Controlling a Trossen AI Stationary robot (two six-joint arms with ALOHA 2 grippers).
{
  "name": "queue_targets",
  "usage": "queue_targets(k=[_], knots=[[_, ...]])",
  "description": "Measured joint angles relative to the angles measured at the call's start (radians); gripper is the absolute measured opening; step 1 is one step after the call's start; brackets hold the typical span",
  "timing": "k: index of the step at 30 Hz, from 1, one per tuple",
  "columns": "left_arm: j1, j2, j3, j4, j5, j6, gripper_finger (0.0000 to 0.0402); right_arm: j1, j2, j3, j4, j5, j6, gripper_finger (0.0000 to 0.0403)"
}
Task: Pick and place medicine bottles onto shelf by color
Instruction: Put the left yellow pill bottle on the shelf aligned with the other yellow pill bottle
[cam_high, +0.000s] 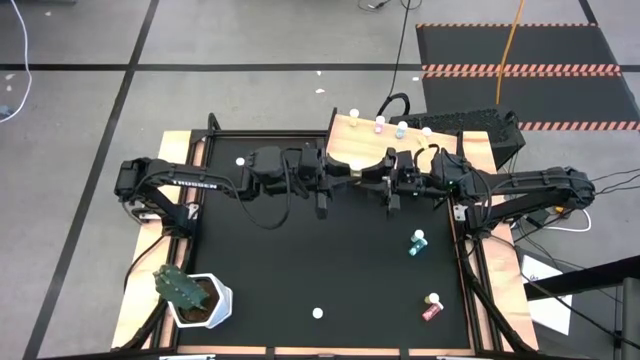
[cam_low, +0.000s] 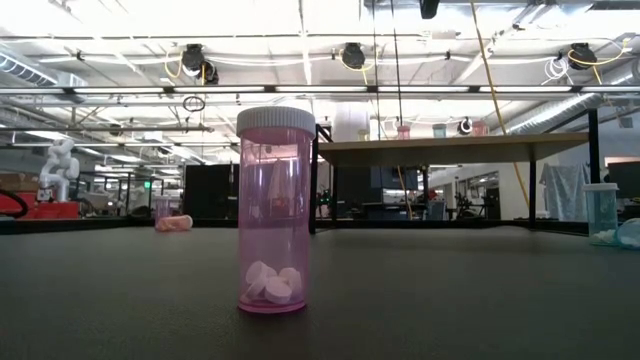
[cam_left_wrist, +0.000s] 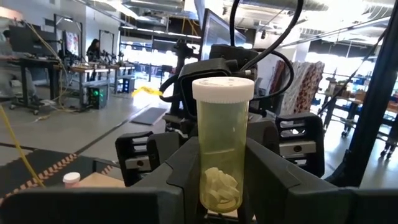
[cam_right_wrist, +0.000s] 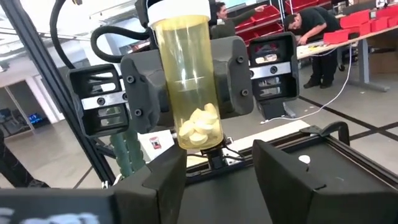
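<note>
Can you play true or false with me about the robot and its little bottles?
1. The left hand holds a yellow bottle. True.
2. The right hand squeezes it too. False: its fingers are open, off the bottle.
3. The cactus sits on the shelf. False: it stands on the table, in a corner near the left arm.
4. Some bottles stand on the shelf. True.

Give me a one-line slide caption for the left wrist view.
Left gripper holds a yellow medicine bottle upright, facing the right gripper just behind it.
</note>
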Motion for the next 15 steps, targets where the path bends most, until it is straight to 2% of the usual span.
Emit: queue_targets(k=[12, 15], knots=[[0.014, 0.0, -0.001, -0.005, 0.007, -0.015, 0.0108, -0.009, 0.0, 0.0, -0.01, -0.012, -0.003, 0.0204], [0.024, 0.001, -0.001, -0.007, 0.002, -0.023, 0.0108, -0.012, 0.0, 0.0, -0.024, 0.045, -0.017, 0.0215]])
